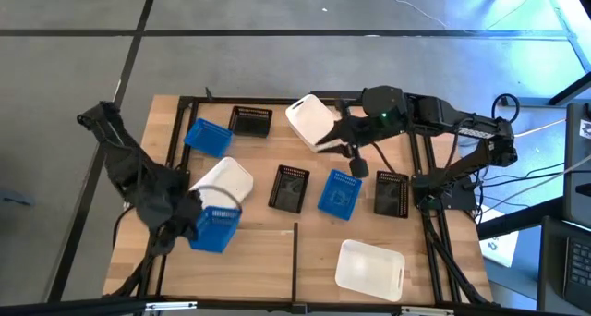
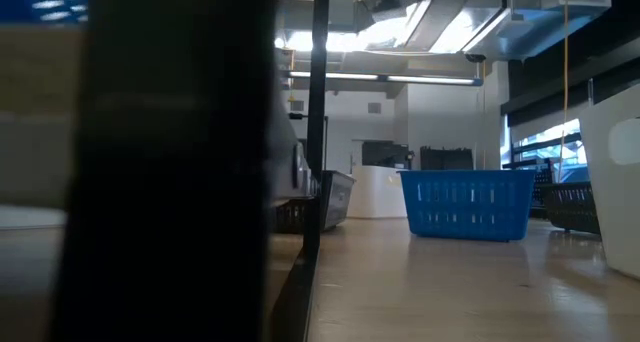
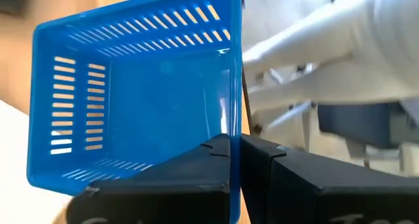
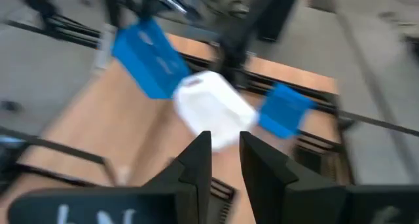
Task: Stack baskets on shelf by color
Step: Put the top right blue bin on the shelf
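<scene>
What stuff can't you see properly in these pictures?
- Low view: a dark post up close hides the left half, so most baskets are hidden.
- Right wrist view: motion blur smears the white basket; whether the right gripper grips it is unclear.
- Left wrist view: the blue basket blocks the shelf behind.

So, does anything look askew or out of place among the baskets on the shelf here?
Yes. No stacks yet: baskets lie scattered across the shelf. One white basket lies askew by the left gripper, shut on a blue basket; another white basket sits tilted at the right gripper.
</scene>
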Tool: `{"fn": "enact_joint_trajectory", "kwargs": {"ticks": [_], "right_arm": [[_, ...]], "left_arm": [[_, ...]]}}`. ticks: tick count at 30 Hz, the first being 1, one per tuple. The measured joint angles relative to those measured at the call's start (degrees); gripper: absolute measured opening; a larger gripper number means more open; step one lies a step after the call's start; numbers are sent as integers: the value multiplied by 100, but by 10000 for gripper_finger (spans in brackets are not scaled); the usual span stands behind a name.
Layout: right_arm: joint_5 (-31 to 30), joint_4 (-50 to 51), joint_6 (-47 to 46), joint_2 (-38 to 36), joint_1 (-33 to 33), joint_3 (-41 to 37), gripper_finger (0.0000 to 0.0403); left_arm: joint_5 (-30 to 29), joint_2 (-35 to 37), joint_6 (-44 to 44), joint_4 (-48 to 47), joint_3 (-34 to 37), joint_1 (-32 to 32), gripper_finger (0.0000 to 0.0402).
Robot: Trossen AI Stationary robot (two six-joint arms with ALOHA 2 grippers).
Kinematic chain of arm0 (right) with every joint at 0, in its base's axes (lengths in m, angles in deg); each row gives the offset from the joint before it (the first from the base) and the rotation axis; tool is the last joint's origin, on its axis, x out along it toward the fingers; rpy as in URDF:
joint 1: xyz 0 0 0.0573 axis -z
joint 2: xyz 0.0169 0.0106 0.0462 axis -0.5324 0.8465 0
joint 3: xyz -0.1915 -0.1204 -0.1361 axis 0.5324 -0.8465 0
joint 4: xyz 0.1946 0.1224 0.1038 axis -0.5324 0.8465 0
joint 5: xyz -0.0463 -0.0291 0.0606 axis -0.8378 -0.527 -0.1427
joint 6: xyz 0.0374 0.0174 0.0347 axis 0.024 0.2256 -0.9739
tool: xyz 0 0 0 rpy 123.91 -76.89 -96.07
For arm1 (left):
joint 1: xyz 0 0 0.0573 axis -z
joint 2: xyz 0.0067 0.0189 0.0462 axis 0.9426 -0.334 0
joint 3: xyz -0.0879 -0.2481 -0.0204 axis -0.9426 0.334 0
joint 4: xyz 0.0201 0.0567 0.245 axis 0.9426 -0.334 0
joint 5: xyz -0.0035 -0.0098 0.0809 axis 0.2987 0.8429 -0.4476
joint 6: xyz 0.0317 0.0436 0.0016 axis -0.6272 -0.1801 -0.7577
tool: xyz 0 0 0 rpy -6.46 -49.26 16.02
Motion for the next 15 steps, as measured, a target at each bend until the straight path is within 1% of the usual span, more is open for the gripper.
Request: {"fn": "enact_joint_trajectory", "kwargs": {"ticks": [2, 7, 11, 15], "right_arm": [[268, 0, -32, 0, 0, 0, 81], [345, 2, 59, 0, 2, 0, 81], [344, 4, 303, 0, 2, 0, 81], [344, 33, 350, 0, 2, 0, 81]], "left_arm": [[-77, -228, 280, 3, 0, 335, 0], [-437, -802, 1252, 121, 0, 1003, 0], [-603, -1228, 2017, 407, 0, 1357, 0], [-589, -1580, 2390, 413, 0, 1567, 0]]}}
